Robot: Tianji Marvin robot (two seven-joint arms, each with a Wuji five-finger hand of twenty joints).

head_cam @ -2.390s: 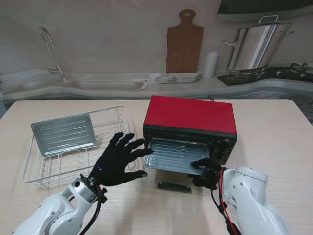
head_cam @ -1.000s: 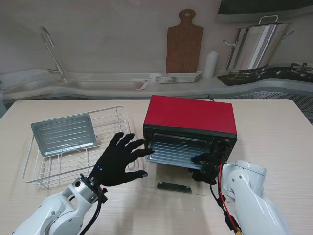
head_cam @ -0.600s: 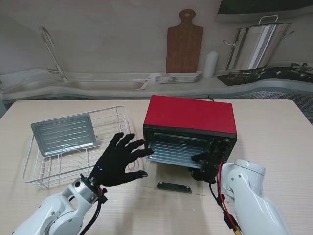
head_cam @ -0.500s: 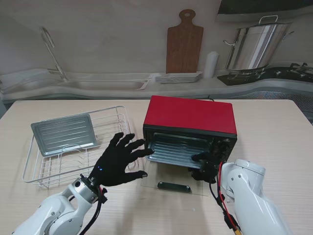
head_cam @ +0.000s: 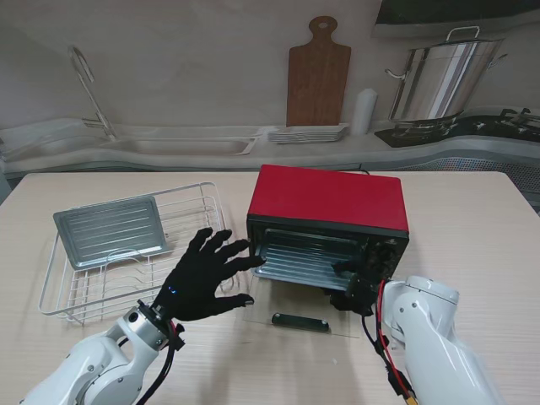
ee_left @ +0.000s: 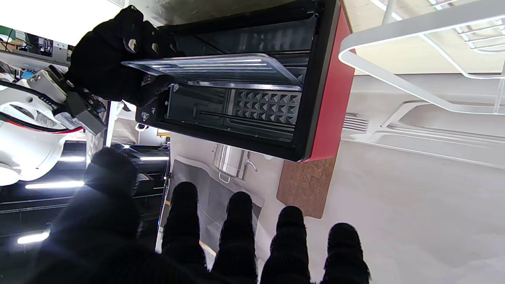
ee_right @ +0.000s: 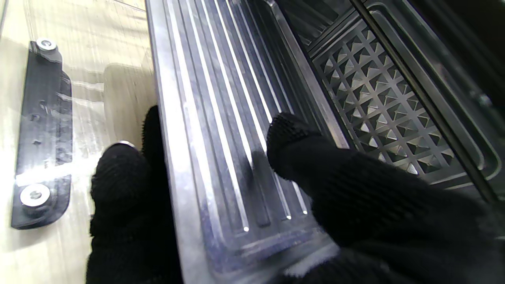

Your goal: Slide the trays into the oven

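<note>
Even light, blurry near fingers.

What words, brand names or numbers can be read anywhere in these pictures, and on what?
None can be read.
Red oven: a small pale sticker on its front frame, too blurred to read.
Its knobs: markings too small to make out.
Trays, rack, pot, board: no text visible.

Oven right of rack — a tray in each.
</note>
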